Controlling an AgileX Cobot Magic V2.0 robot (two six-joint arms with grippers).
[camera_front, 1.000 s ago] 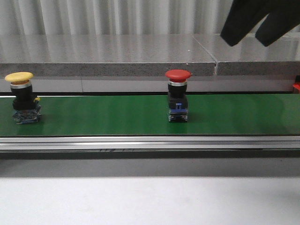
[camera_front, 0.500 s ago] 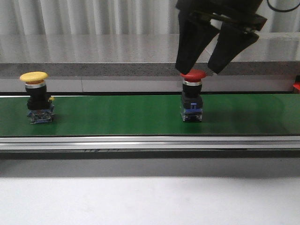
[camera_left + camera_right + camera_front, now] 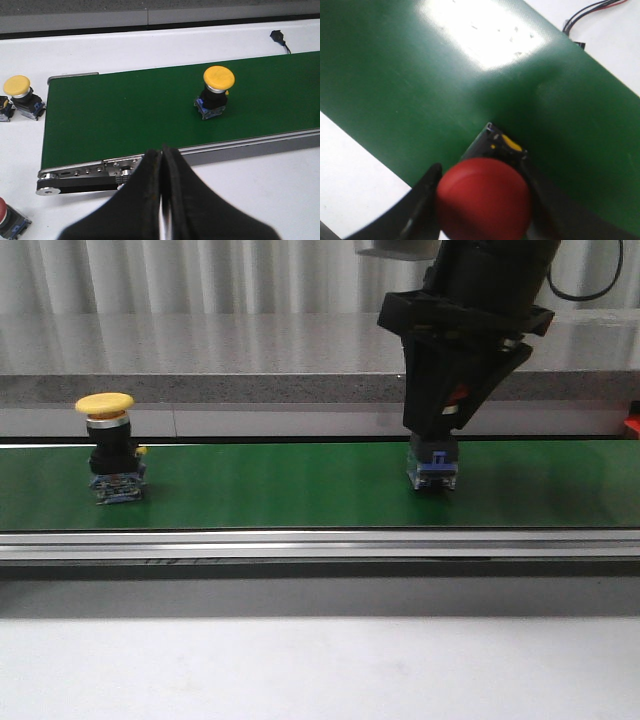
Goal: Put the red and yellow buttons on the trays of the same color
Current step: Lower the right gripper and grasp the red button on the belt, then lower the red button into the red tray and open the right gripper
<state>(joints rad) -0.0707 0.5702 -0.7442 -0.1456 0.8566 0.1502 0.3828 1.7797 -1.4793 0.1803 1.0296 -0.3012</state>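
Since a second ago, right hand (image 3: 447,425) descended onto conveyed red button (image 3: 484,199), fingers flanking cap, apparently closing; pickup imminent.

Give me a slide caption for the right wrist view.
Right pincer straddles the red mushroom-head push button standing on the green conveyor belt.

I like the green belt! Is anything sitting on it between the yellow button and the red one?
No. In the front view only bare green belt runs from the yellow button to the red button.
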